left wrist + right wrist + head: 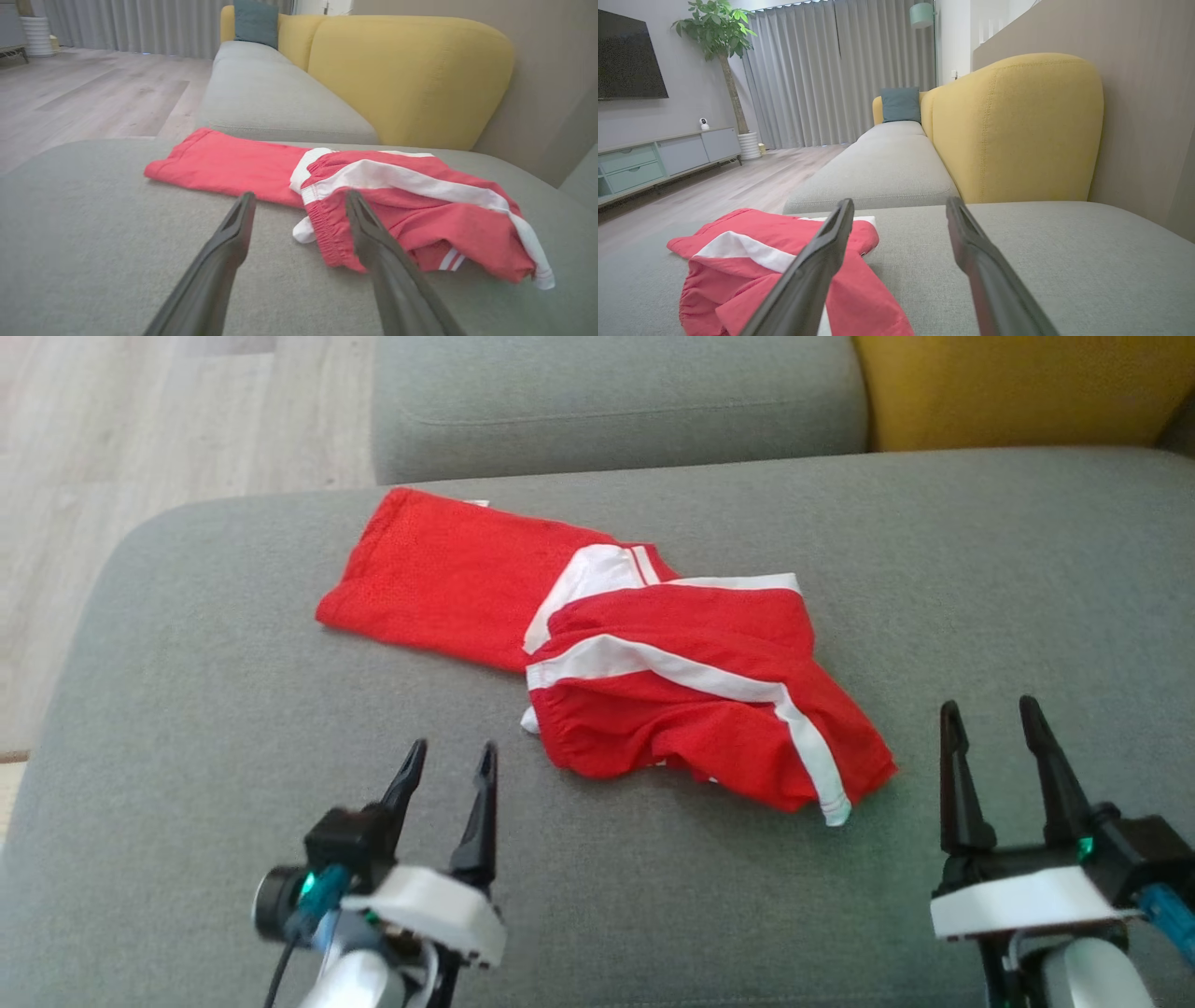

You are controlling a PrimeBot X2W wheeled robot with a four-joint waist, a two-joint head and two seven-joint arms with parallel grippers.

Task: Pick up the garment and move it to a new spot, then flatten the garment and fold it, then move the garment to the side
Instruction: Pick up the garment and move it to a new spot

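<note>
The garment (616, 649) is a pair of red shorts with white stripes, lying crumpled on the grey sofa cushion (233, 709); one leg stretches flat to the far left, the rest is bunched at the near right. My left gripper (448, 754) stands open just short of the garment's near left edge, touching nothing. My right gripper (991, 714) is open too, to the right of the garment's near corner. In the left wrist view the garment (411, 210) lies just beyond the open gripper (301, 198). The right wrist view has the garment (752, 261) at lower left, beside the open gripper (900, 207).
A second grey cushion (616, 401) lies beyond, with a yellow backrest (1018, 387) at the far right. Wooden floor (140, 439) drops off past the cushion's left edge. A TV cabinet (654, 158), plant (721, 32) and curtains (840, 70) stand far across the room.
</note>
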